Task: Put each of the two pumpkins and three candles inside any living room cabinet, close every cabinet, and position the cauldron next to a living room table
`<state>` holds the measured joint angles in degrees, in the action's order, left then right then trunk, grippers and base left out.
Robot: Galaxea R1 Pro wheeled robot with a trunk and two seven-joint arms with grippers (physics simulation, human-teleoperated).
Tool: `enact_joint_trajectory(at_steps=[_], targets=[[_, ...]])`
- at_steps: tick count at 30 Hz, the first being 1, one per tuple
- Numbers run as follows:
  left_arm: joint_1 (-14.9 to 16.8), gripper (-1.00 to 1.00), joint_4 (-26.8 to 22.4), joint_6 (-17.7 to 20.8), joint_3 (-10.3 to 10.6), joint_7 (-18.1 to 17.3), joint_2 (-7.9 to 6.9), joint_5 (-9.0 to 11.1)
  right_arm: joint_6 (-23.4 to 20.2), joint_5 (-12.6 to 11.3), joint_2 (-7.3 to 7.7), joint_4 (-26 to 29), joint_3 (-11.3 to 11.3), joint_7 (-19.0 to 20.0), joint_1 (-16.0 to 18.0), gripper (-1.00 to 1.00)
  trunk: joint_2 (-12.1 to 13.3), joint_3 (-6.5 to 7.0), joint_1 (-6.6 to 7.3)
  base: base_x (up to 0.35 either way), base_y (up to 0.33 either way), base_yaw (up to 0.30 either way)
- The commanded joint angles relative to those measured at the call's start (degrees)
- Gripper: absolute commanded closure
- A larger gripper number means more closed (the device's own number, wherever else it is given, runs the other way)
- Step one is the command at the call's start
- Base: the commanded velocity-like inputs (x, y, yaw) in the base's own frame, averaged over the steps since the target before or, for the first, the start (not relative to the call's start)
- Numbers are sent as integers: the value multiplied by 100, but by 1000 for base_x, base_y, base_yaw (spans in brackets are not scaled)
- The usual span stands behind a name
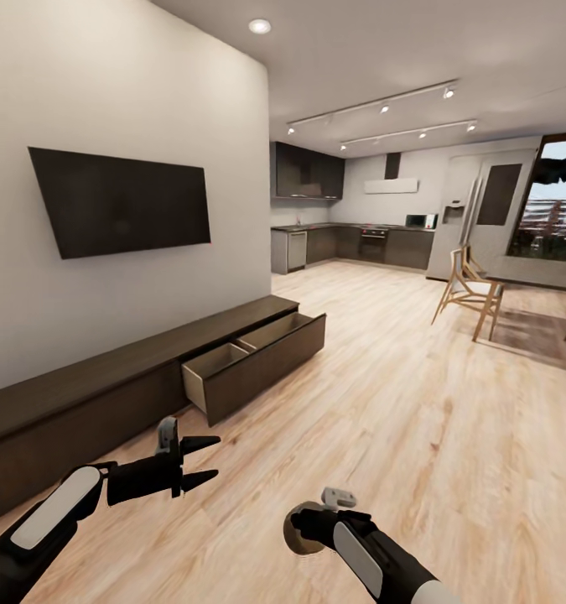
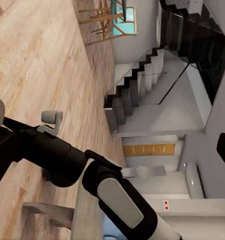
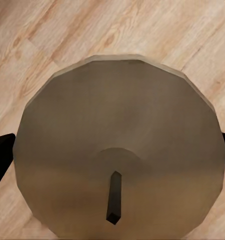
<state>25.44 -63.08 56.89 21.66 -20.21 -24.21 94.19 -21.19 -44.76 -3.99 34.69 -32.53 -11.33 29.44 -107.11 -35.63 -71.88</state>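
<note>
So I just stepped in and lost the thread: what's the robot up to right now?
It stands on the wooden floor in front of the cabinet, whose far drawer is pulled open. The right pincer is shut on a candle, a grey-beige cylinder seen end-on with its wick. The left pincer is open and empty, pointing to the right across the robot's front. The candle is not yet in the cabinet.

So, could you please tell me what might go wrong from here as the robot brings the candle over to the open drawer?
1. The right gripper holds the stubby grey-beige candle only at its sides; a jolt while driving could let it slip onto the light wooden floor.
2. The pulled-out dark-brown cabinet drawer juts into the room, so the base or the open left gripper might strike it.
</note>
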Motion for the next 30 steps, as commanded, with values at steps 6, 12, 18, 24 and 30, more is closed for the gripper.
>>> enact_joint_trajectory(at_steps=[6,12,18,24,30], targets=[[7,-100,10,-2,14,-54,-10,-31,1,-59,4,12,-30,-54,8,100,-3,-6,-2,304,-14,0],[7,-100,12,-2,14,-54,-13,-32,1,-59,4,12,-30,-56,9,100,-3,-6,-2,304,-91,0],[6,-100,14,-2,14,-54,-13,-27,1,-59,4,12,-30,-54,7,100,-3,-6,-2,305,-106,0],[7,-100,13,-2,14,-54,-13,-26,1,-59,4,12,-31,-57,7,100,-3,-6,-2,305,-92,0],[5,-100,13,-2,14,-54,-6,-32,1,-59,4,12,-33,-62,8,100,-3,-6,-2,305,-80,0]])
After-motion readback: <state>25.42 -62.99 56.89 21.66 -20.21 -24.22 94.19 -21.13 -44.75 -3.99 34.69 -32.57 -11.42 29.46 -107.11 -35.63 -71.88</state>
